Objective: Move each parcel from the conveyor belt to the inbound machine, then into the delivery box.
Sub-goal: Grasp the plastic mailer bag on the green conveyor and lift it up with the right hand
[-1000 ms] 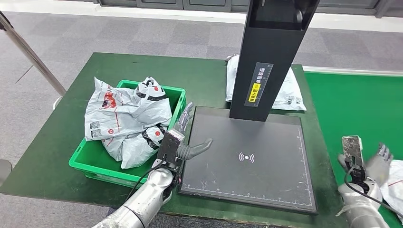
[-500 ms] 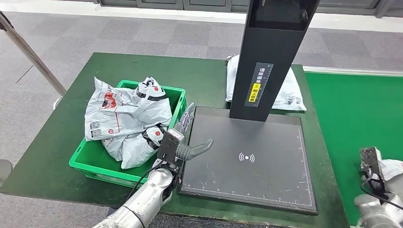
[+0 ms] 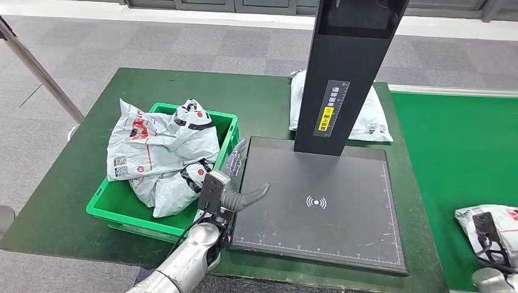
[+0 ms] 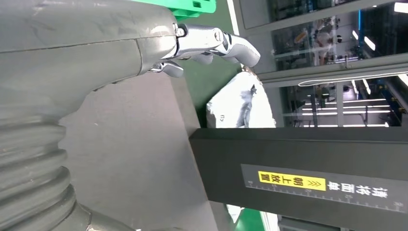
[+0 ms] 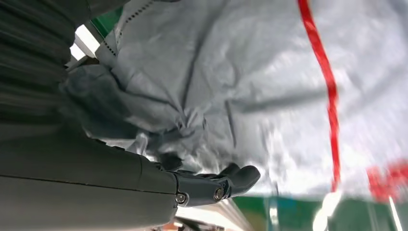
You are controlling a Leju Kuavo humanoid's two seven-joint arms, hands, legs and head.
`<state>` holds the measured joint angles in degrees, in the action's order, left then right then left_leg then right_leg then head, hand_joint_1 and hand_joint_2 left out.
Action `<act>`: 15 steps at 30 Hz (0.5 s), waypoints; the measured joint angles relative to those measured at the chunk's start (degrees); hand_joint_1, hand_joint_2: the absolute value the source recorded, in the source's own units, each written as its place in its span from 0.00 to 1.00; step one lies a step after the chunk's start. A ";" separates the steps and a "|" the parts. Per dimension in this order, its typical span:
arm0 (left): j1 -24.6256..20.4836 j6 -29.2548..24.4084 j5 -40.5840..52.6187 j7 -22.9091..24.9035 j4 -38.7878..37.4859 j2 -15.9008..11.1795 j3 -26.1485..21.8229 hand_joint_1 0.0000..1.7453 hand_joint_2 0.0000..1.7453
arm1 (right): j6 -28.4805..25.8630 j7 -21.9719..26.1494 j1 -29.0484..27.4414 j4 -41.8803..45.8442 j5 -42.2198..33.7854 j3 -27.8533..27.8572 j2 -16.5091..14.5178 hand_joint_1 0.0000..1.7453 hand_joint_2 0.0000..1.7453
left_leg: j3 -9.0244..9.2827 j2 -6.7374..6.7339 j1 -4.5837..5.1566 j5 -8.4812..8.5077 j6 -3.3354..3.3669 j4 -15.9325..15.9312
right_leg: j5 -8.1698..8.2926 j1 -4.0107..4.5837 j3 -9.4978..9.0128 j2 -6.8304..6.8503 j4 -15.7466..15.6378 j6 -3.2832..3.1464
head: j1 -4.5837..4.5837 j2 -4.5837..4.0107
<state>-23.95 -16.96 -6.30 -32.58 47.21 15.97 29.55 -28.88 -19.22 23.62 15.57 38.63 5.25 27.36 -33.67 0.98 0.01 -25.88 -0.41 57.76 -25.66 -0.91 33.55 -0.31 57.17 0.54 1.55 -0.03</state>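
Grey carpet tiles surround a dark green tabletop (image 3: pixel 91 152), shown from the head view. At left on it stands the delivery box (image 3: pixel 122 210), a green crate heaped with crumpled grey-white parcels (image 3: pixel 162 149) that rise above its rim. Just beside the crate's right wall, the left robot hand (image 3: pixel 235 183) sits at the near-left edge of the inbound machine (image 3: pixel 317 201): its fingers are spread apart and hold nothing, the thumb reaching over the black scanning plate and the other fingers pointing along the plate's left edge. A black column (image 3: pixel 345 67) with a yellow label rises from the plate's far side; behind the column lies a flat white parcel (image 3: pixel 372 116) on the tabletop. At right runs the bright green conveyor belt (image 3: pixel 458 146). On its near-right part lies a grey parcel with red markings (image 3: pixel 495 223), and the right robot hand (image 5: pixel 211 185) is directly against it: in the right wrist view the dark fingers lie on the crumpled plastic, yet whether they are closed on the parcel cannot be told.
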 joint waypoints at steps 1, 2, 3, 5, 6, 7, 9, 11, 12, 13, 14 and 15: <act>0.09 0.01 -0.15 0.00 0.00 -0.11 0.00 0.00 1.00 | 2.20 -0.05 -0.09 -0.04 -0.42 0.07 0.19 0.75 1.00 | 0.00 -0.01 -0.02 0.00 0.00 0.00 | 0.00 0.02 0.00 -0.01 0.00 0.00 | 0.00 0.01; 0.14 0.04 -0.32 0.01 -0.01 -0.20 0.00 0.00 1.00 | 4.75 -0.03 -0.11 -0.05 -0.95 0.31 0.37 1.00 1.00 | 0.01 -0.02 -0.04 -0.01 -0.01 0.00 | 0.00 0.05 -0.01 -0.03 -0.02 0.00 | 0.01 0.01; 0.14 0.10 -0.57 0.01 -0.04 -0.29 0.00 0.00 1.00 | 7.57 0.18 -0.10 -0.05 -1.59 0.73 0.57 1.00 1.00 | 0.02 -0.03 -0.08 -0.03 0.00 0.00 | 0.00 0.08 -0.03 -0.05 -0.03 0.00 | 0.00 0.01; 0.11 0.37 -0.94 -0.06 -0.18 -0.40 0.00 0.00 1.00 | 12.59 1.23 -0.18 -0.03 -2.97 1.97 0.89 1.00 1.00 | 0.06 -0.06 -0.13 -0.06 0.02 0.01 | -0.02 0.12 -0.11 -0.07 -0.09 0.03 | -0.01 0.01; 0.10 0.52 -1.11 -0.15 -0.32 -0.44 0.00 0.00 1.00 | 14.78 2.20 -0.34 0.01 -3.71 2.72 0.99 1.00 1.00 | 0.08 -0.07 -0.14 -0.08 0.04 0.01 | -0.03 0.13 -0.16 -0.07 -0.12 0.05 | -0.01 0.01; 0.08 0.66 -1.22 -0.25 -0.48 -0.47 0.00 0.00 1.00 | 16.50 3.23 -0.52 0.06 -4.36 3.46 1.03 1.00 1.00 | 0.10 -0.08 -0.14 -0.09 0.06 0.01 | -0.03 0.14 -0.20 -0.07 -0.15 0.07 | -0.01 0.01; 0.05 0.81 -1.39 -0.42 -0.80 -0.54 0.00 0.00 1.00 | 18.87 5.05 -0.93 0.22 -5.33 5.01 1.07 1.00 1.00 | 0.13 -0.08 -0.15 -0.09 0.08 0.03 | -0.01 0.14 -0.28 -0.06 -0.19 0.12 | -0.02 0.01; 0.02 0.93 -1.44 -0.49 -1.06 -0.60 0.00 0.00 1.00 | 19.71 5.91 -1.27 0.37 -5.70 6.34 1.13 1.00 1.00 | 0.14 -0.08 -0.15 -0.09 0.09 0.05 | 0.03 0.14 -0.33 -0.07 -0.22 0.18 | -0.02 0.01; 0.01 0.99 -1.44 -0.50 -1.18 -0.61 0.00 0.00 1.00 | 19.89 6.09 -1.40 0.43 -5.80 6.90 1.16 1.00 1.00 | 0.15 -0.09 -0.15 -0.09 0.09 0.06 | 0.05 0.14 -0.34 -0.07 -0.24 0.20 | -0.02 0.01; 0.01 1.02 -1.44 -0.51 -1.27 -0.63 0.00 0.00 1.00 | 19.96 6.19 -1.51 0.49 -5.85 7.38 1.19 1.00 1.00 | 0.15 -0.09 -0.15 -0.08 0.10 0.08 | 0.06 0.14 -0.35 -0.07 -0.24 0.22 | -0.01 0.01; 0.01 1.04 -1.45 -0.51 -1.34 -0.64 0.00 0.00 1.00 | 19.97 6.22 -1.56 0.55 -5.88 7.75 1.20 1.00 1.00 | 0.15 -0.09 -0.15 -0.08 0.10 0.09 | 0.07 0.14 -0.35 -0.07 -0.24 0.23 | -0.01 0.01; 0.01 1.04 -1.45 -0.51 -1.39 -0.64 0.00 0.00 1.00 | 20.00 6.22 -1.61 0.60 -5.90 8.08 1.22 1.00 1.00 | 0.15 -0.09 -0.15 -0.08 0.10 0.09 | 0.08 0.14 -0.35 -0.07 -0.24 0.24 | -0.01 0.01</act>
<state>-23.94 -15.91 -7.75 -33.10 45.81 15.33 29.55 -8.88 -13.01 22.01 16.17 32.73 13.33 28.58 -33.51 0.89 -0.14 -25.96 -0.31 57.85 -25.58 -0.77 33.21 -0.38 56.93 0.78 1.54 -0.02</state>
